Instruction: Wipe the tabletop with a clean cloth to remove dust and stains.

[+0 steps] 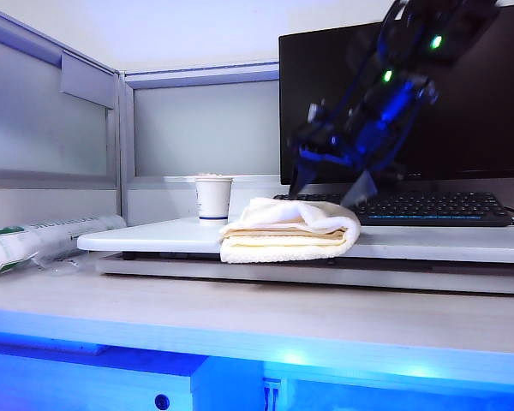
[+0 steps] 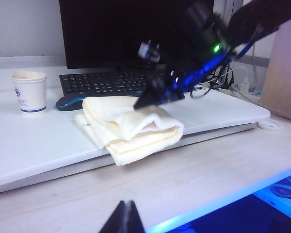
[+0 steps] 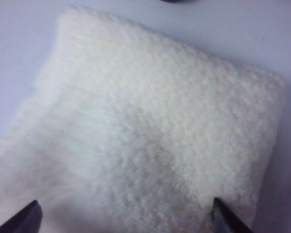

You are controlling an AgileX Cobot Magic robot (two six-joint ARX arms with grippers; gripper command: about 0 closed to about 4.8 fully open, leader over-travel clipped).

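We saw the right pincer [image 1: 334, 184], spread wide, directly above the cloth [image 1: 289, 229]; the left pincer [image 2: 124, 218], pressed together, was farther away.

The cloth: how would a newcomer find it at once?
Find the dark monitor; before it lies the glossy white tabletop. The cloth overhangs its front edge, right of the paper cup, under the right end effector: the only fluffy, folded, cream-white item.

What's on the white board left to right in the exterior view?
Paper cup → cloth, with the open right gripper hovering above it → keyboard, set further back. All sit on the tabletop; the left gripper is out of this view.
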